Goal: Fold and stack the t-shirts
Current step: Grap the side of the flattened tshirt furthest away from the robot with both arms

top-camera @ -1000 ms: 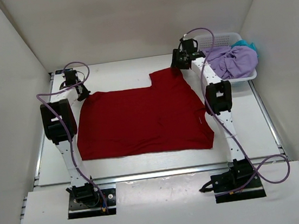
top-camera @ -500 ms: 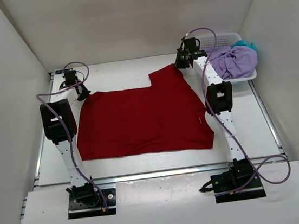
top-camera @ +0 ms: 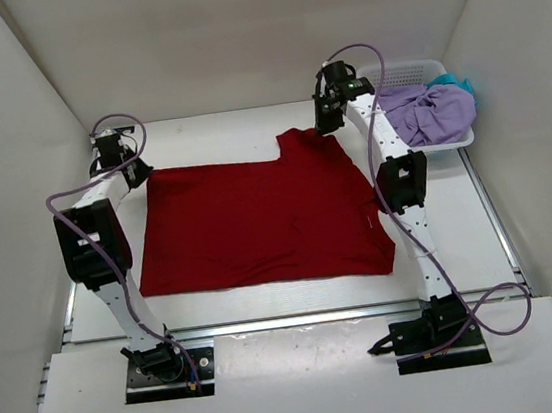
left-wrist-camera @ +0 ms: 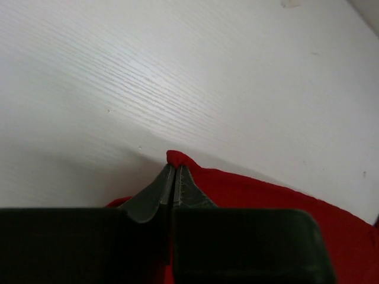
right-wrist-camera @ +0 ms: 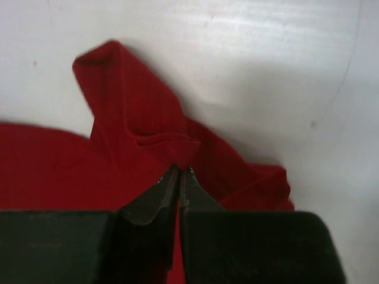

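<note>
Red t-shirt [top-camera: 263,223] lies flat on the table [top-camera: 207,134], left gripper [top-camera: 135,172] and right gripper [top-camera: 324,124] each pinched shut on its far edge (first fold apparently beginning); next, carry both evenly toward the near hem.

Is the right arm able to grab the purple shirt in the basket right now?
Probably not yet. The purple shirt lies close beside the right arm, nothing between, but its fingers are pinching the red shirt.
</note>
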